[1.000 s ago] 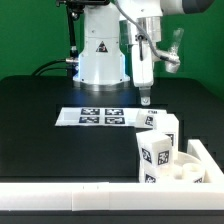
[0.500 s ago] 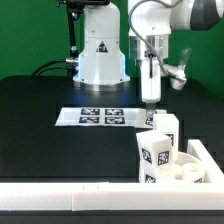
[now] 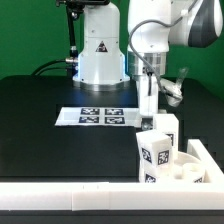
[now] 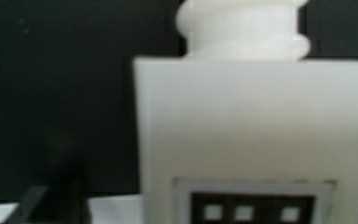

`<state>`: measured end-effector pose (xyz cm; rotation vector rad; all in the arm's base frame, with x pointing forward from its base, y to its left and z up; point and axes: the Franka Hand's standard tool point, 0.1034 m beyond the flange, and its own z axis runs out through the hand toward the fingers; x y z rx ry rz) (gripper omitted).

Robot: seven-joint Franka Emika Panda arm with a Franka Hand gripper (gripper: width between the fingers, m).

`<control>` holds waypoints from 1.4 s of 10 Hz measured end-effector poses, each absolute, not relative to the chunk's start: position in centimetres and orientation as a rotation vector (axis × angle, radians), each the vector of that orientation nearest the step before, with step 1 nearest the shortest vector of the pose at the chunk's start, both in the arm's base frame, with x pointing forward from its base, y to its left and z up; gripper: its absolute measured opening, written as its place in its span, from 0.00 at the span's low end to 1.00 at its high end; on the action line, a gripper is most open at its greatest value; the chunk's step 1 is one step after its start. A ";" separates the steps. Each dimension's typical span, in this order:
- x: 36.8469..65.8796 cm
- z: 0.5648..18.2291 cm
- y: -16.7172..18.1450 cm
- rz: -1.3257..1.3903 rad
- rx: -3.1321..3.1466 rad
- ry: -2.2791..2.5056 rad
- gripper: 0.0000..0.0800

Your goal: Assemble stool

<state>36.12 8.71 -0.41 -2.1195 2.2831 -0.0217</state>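
Observation:
The white round seat lies at the exterior view's lower right. A blocky white tagged leg stands upright on it, and a second leg stands just behind. My gripper hangs pointing down, low down and slightly to the exterior view's left of that rear leg. In the wrist view a white leg fills the picture, with a ribbed peg at one end and a black tag at the other. A dark fingertip shows beside it. The jaws look open with the leg between them, not gripped.
The marker board lies flat on the black table in front of the robot's base. Long white edge bars run along the front and the exterior view's right, boxing in the seat.
My gripper has come down, from above the marker board's end to just beside the rear leg. The stool parts have not moved.

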 end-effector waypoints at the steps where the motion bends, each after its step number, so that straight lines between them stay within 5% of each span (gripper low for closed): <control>1: 36.0 -0.5 8.6 -0.021 -2.119 2.287 0.53; 2: 36.1 -0.4 8.5 -0.023 -2.186 2.223 0.53; 3: 36.3 -0.3 8.1 -0.029 -2.304 2.098 0.41; 8: 40.7 5.3 5.9 -0.142 -2.814 1.107 0.41; 14: 41.2 4.8 5.0 -0.135 -2.965 0.722 0.42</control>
